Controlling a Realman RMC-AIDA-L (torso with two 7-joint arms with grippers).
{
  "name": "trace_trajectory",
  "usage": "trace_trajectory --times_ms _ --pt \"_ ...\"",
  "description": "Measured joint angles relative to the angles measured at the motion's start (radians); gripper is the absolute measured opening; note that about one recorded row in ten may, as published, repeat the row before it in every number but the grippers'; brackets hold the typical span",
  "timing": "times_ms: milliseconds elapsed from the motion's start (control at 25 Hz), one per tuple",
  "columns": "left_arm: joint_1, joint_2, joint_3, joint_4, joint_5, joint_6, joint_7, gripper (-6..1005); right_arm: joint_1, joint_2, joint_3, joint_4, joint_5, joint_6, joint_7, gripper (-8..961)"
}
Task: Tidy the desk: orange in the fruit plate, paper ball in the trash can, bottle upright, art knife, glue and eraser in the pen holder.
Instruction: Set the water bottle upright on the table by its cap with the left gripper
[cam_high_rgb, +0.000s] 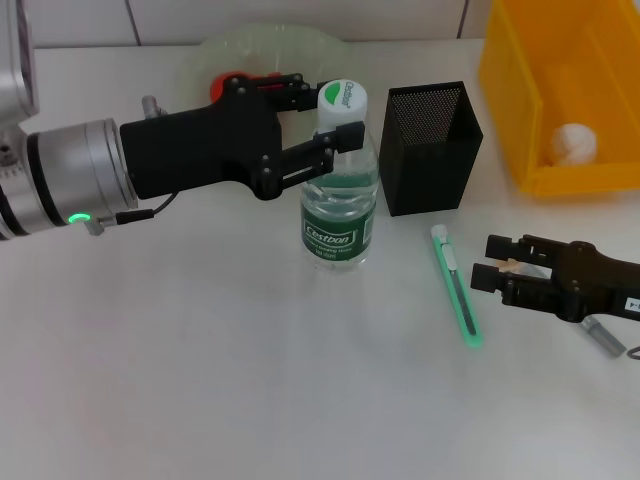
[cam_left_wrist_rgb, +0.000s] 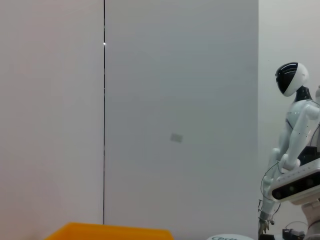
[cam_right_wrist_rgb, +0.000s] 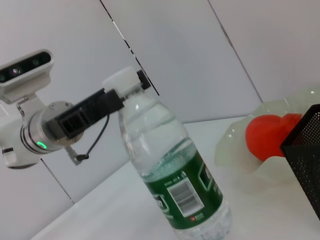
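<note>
Bottle (cam_high_rgb: 339, 190) upright between left hand (cam_high_rgb: 322, 122) fingers.

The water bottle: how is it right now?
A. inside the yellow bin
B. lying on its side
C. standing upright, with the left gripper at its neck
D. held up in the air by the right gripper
C: the water bottle stands on the table, left gripper around its neck.
</note>
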Motion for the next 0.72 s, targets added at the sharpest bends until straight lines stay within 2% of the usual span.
trace_trajectory --times_ms 240,520,720 --pt "-0.006 0.000 -0.002 -0.105 -0.067 -0.037 0.151 441 0.008 0.010 0.000 0.000 0.000 0.003 0.000 720" --pt "-0.009 -0.005 -0.001 -0.131 -0.087 -0.156 0.207 439 0.014 0.012 0.000 0.000 0.001 0.002 -0.002 720" --pt "-0.026 -0.006 0.000 -0.191 -0.132 -0.251 0.217 451 0.019 0.012 0.000 0.000 0.001 0.004 -0.001 720"
